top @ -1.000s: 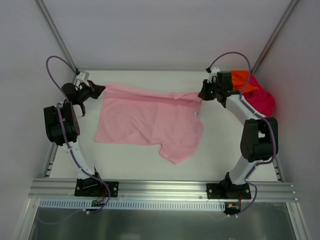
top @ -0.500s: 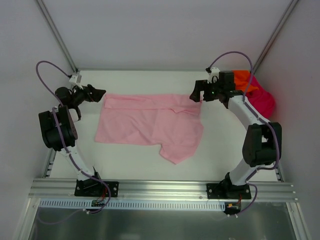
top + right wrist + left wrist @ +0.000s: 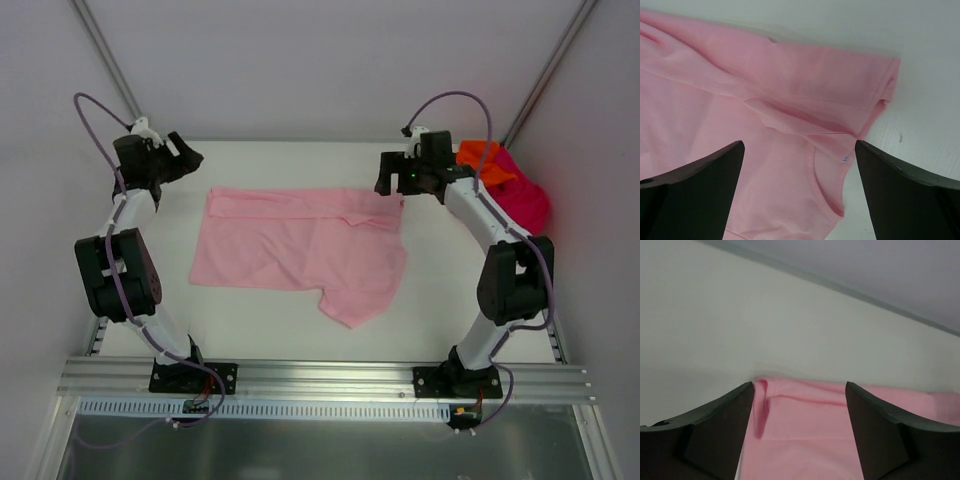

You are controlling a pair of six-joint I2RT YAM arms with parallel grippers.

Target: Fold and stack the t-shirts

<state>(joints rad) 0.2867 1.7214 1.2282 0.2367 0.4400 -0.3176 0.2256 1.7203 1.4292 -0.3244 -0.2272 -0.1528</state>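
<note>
Both claws are wide open and hold nothing, the left claw [image 3: 188, 159] near the far left corner and the right claw [image 3: 386, 181] by the far right corner of the soft light pink cloth t-shirt [image 3: 300, 245] lying mid-way on the white desk [image 3: 450, 300], while the bright orange cloth t-shirt [image 3: 480, 158] and the magenta-red cloth t-shirt [image 3: 525, 205] sit bunched in the desk's far right corner.

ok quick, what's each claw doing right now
left claw: open, holding nothing
right claw: open, holding nothing, pink t-shirt lying flat below it

Overhead, wrist close-ups; shared pink t-shirt [image 3: 300, 240]
</note>
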